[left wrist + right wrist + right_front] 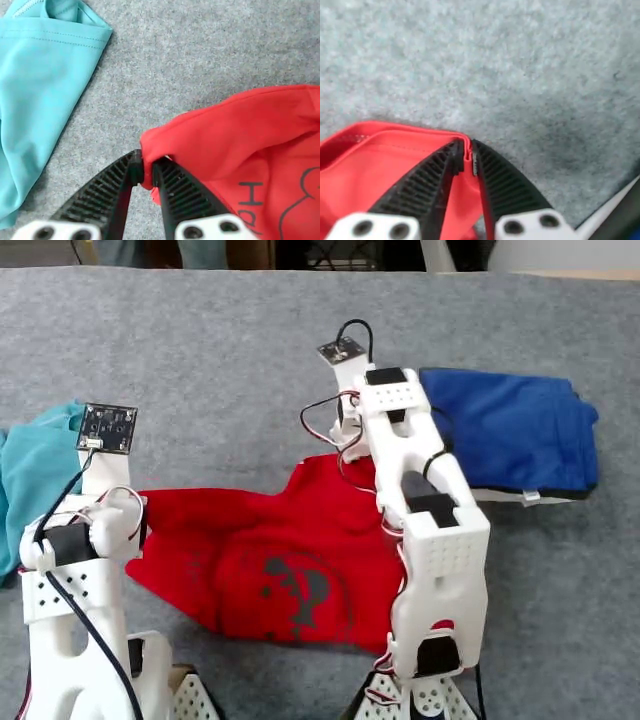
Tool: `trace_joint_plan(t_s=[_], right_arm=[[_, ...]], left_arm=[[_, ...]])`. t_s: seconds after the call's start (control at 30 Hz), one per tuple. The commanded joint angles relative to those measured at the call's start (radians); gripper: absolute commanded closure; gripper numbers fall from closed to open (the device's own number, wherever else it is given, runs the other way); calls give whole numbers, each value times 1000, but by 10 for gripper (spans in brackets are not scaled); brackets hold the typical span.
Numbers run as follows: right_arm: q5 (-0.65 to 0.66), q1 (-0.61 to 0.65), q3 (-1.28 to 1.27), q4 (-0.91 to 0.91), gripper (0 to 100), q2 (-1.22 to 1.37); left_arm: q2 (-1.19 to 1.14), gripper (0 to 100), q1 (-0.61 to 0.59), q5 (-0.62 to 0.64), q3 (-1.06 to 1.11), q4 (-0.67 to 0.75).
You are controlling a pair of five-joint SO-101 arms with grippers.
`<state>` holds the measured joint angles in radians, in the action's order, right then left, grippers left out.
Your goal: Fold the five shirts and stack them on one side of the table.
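A red shirt (270, 560) with a dark print lies spread across the middle of the grey table (220, 350), between the two arms. My left gripper (148, 170) is shut on a bunched edge of the red shirt (235, 145) at its left end. My right gripper (467, 155) is shut on a corner of the red shirt (380, 170) at its far right end. A teal shirt (35, 475) lies loose at the left edge, also seen as the teal shirt (40, 85). A folded blue shirt (510, 430) rests at the right side.
The right arm's white body (425, 520) lies over the red shirt's right part and next to the blue shirt. A white tag (530, 497) pokes out under the blue shirt. Bare grey table stretches along the far side.
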<state>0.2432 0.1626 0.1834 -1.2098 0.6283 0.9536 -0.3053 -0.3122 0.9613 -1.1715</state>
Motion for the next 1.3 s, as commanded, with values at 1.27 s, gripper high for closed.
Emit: trace_joint_plan(t_s=[1.27], right_arm=[[-230,8,1107,-336,985,-943]], left_arm=[[-109,972,-97,-5,-1509,-592]])
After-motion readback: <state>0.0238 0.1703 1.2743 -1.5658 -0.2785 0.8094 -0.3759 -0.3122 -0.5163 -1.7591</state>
